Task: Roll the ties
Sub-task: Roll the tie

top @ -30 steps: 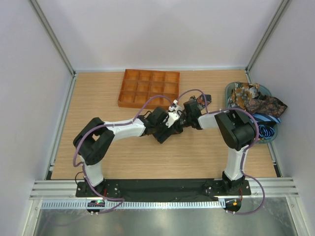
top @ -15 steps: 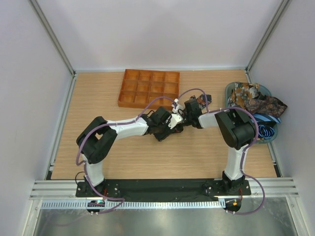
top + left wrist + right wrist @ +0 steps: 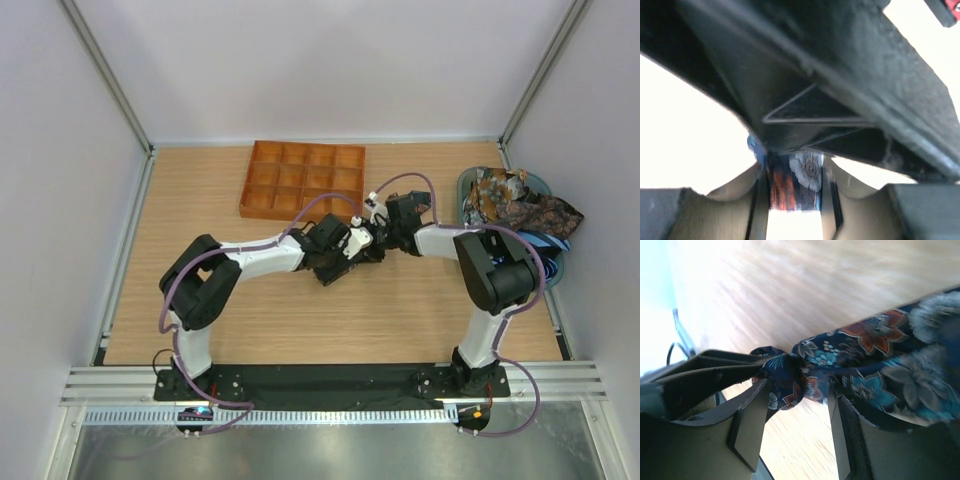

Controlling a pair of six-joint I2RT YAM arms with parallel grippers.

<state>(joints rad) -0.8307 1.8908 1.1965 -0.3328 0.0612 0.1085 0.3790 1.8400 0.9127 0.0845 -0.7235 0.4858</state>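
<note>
Seen from above, the left gripper (image 3: pixel 362 247) and right gripper (image 3: pixel 380 235) meet tip to tip. At the left wrist, flat tan fingers (image 3: pixel 735 210) pinch a dark floral tie (image 3: pixel 795 180). At the right wrist, its bunched fabric sits loose by the opening pads (image 3: pixel 752 425) and trails right over the wood-grain table (image 3: pixel 805 285).

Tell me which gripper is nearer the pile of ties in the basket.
Right. The right gripper is left of the pile, mid-table; the left gripper meets it from farther left.
</note>
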